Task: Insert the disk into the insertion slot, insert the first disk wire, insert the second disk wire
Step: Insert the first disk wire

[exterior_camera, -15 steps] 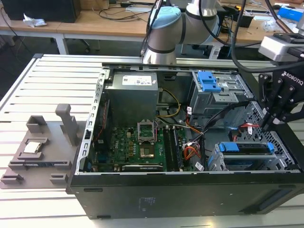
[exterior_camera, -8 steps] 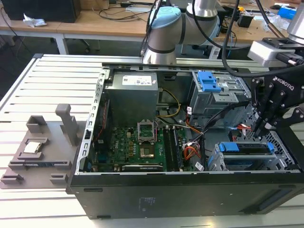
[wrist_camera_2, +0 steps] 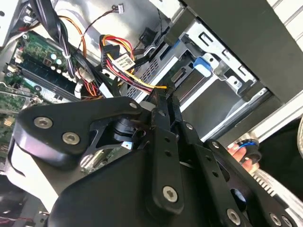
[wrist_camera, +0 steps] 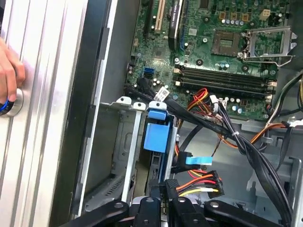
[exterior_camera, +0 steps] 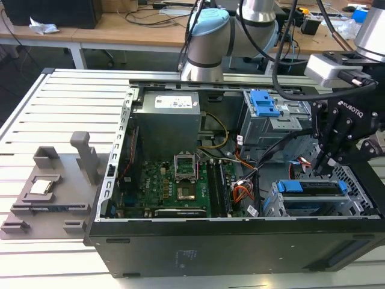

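The disk in its blue carrier sits inside the insertion slot, a grey perforated cage at the case's front corner on the exterior view's right. My gripper hangs just above and behind that cage. In both wrist views its fingers are shut on a black connector of a disk wire with red, yellow and orange strands. The connector is close to the rear end of the disk. Whether it touches the disk's socket is hidden by the fingers.
A bigger grey bay with a blue latch stands behind the cage. Black cable bundles cross beside the motherboard. A person's hand rests on a blue-ringed button on the table outside the case wall.
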Controlling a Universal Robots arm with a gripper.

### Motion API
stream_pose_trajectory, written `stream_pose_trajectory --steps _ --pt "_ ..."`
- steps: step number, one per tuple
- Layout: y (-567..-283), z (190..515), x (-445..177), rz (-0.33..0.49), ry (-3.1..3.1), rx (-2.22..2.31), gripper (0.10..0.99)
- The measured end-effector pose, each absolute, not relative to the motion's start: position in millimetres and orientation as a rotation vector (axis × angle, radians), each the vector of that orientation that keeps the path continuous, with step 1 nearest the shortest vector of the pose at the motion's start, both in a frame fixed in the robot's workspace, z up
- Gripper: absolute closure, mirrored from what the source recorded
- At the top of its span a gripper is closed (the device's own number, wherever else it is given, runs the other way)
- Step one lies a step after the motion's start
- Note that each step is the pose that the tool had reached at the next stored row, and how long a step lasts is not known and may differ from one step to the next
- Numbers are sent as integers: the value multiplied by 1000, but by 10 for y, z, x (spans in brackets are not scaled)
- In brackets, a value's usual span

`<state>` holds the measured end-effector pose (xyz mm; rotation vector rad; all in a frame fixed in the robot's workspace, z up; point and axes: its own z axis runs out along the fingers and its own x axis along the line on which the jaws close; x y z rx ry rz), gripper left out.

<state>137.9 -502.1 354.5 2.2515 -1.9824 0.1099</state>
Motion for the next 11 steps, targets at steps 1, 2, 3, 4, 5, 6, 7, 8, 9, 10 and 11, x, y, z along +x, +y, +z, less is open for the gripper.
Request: stream_pose_trajectory --steps 1,2,3,4,5,6,7,8,9,10,11 --pt "-5021 3539 1379 106 -2021 2215 922" --pt "-5021 3531 1379 102 -2055 2183 922" --pt "-5021 3528 1379 101 -2068 2170 922" --pt "-5022 3524 1382 100 -2076 2162 922" --pt "-5026 3520 1397 100 -2081 2156 922" --pt "-5029 3518 1407 99 -2083 2154 922" --pt "-5032 3514 1418 99 -2085 2153 922" --pt "-5038 3506 1431 99 -2087 2151 922" --pt "-5056 3489 1447 98 -2091 2147 922" --pt "-5066 3481 1451 98 -2092 2145 922" --pt "-5075 3475 1454 98 -2094 2143 922"
